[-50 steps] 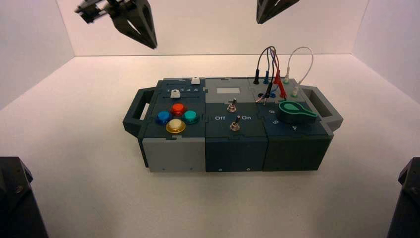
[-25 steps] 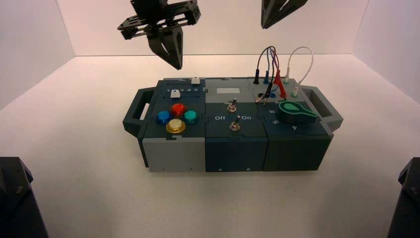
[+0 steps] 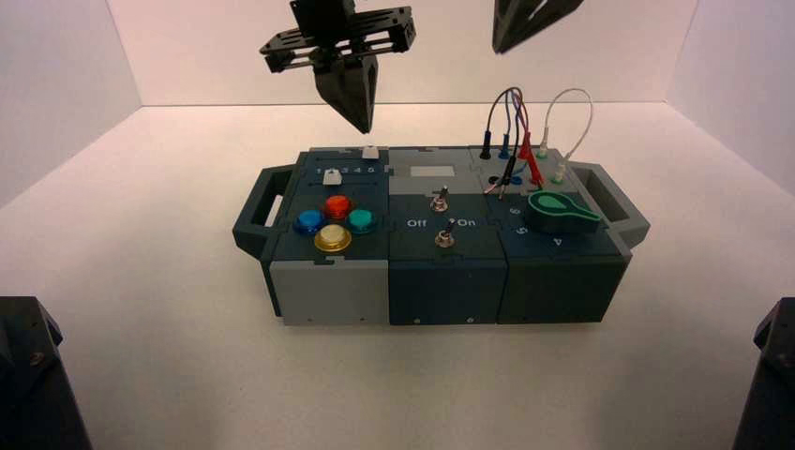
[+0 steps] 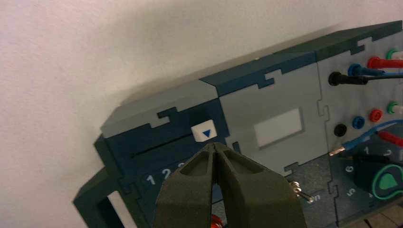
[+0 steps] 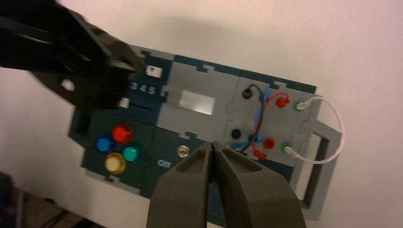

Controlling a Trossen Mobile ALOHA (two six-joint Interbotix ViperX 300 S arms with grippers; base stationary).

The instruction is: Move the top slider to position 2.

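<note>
The left gripper (image 3: 356, 117), pinched closed and empty, hangs above the top slider (image 3: 369, 152) at the box's (image 3: 441, 281) far edge; the right gripper (image 5: 213, 148) is closed too.

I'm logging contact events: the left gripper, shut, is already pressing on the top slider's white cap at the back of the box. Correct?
Not quite. The left gripper is shut, but it hangs in the air above the top slider without touching its cap, as the high view shows. The slider does sit at the back of the box.

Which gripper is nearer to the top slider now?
Left. The left gripper hangs just above the top slider; the right gripper is raised farther right.
</note>
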